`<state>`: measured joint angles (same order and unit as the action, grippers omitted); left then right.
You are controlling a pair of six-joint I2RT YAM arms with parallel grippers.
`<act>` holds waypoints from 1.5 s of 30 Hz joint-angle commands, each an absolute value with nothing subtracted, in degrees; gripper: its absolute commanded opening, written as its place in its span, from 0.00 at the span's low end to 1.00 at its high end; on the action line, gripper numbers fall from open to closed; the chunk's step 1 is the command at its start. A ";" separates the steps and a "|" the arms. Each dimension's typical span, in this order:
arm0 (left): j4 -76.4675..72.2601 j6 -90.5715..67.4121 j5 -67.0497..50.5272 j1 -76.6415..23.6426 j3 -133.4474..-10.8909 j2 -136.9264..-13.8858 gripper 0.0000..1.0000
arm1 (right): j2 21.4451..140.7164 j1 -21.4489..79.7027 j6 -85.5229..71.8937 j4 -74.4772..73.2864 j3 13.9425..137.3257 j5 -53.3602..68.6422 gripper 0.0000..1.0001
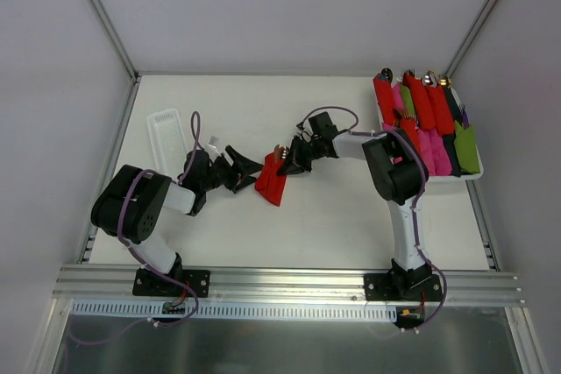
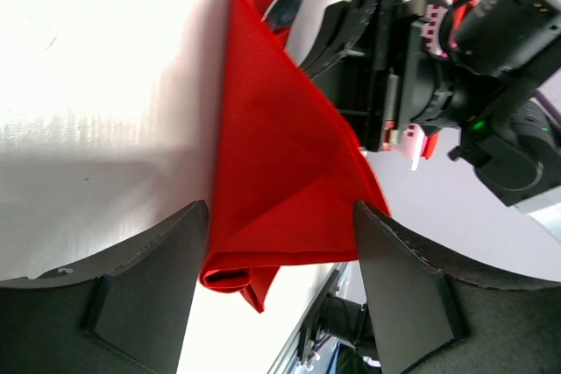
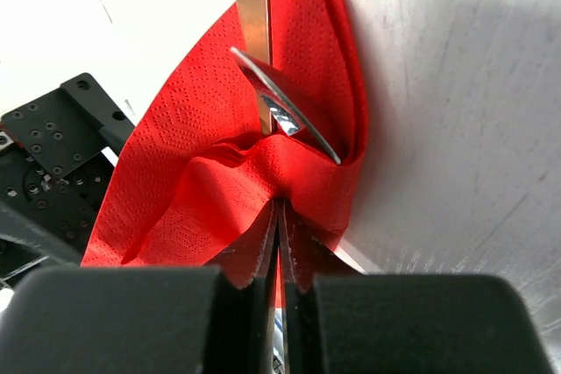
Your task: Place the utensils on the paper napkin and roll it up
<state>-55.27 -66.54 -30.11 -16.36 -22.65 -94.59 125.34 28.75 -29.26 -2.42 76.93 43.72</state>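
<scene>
The red paper napkin (image 1: 270,179) lies partly rolled mid-table, folded around the utensils, whose shiny tips (image 1: 280,153) poke out of its far end. In the left wrist view the napkin (image 2: 280,172) shows a rolled lower edge, and my left gripper (image 2: 279,216) stands open astride it, one finger on each side. A spoon head (image 2: 285,4) shows past the fold. My right gripper (image 3: 280,208) is shut on a pinch of napkin (image 3: 202,155), just below the spoon head (image 3: 285,116) and a flat metal handle (image 3: 252,6).
A white tray (image 1: 473,177) at the right holds several red, pink and green rolled bundles (image 1: 425,120). A white ribbed plastic holder (image 1: 166,133) lies at the back left. Metal frame rails run along the table's sides and near edge.
</scene>
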 commanded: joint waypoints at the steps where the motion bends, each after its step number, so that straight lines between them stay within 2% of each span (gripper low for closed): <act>1: -62.39 -67.49 -31.46 -14.86 -21.01 -92.81 0.68 | 126.39 29.36 -27.33 -6.33 77.17 40.25 0.03; 9: -79.69 -75.40 -32.61 -12.48 -16.53 -100.17 0.71 | 126.30 29.36 -27.33 -6.33 77.25 40.25 0.02; 10: -82.50 -77.24 -32.61 -12.39 -15.83 -101.33 0.84 | 126.30 29.44 -27.25 -6.24 77.17 40.25 0.02; 12: -88.75 -79.00 -32.70 -12.39 -15.38 -104.74 0.88 | 126.30 29.36 -27.25 -6.24 77.26 40.25 0.02; 16: -92.55 -79.72 -33.66 -12.39 -15.64 -107.49 0.88 | 126.30 29.44 -27.25 -6.33 77.17 40.25 0.03; 21: -91.58 -77.44 -34.28 -12.22 -15.03 -106.18 0.84 | 126.21 29.36 -27.07 -6.33 76.99 40.17 0.02; 27: -96.33 -78.75 -32.96 -11.60 -12.40 -105.82 0.88 | 126.12 29.36 -27.07 -6.33 76.99 40.17 0.02; 37: -96.33 -79.10 -33.66 -10.20 -11.87 -100.29 0.89 | 126.21 29.44 -27.07 -6.59 77.17 40.17 0.02; 45: -96.33 -78.66 -36.47 -10.20 -13.71 -103.62 0.89 | 126.30 29.44 -26.98 -6.59 77.17 40.25 0.02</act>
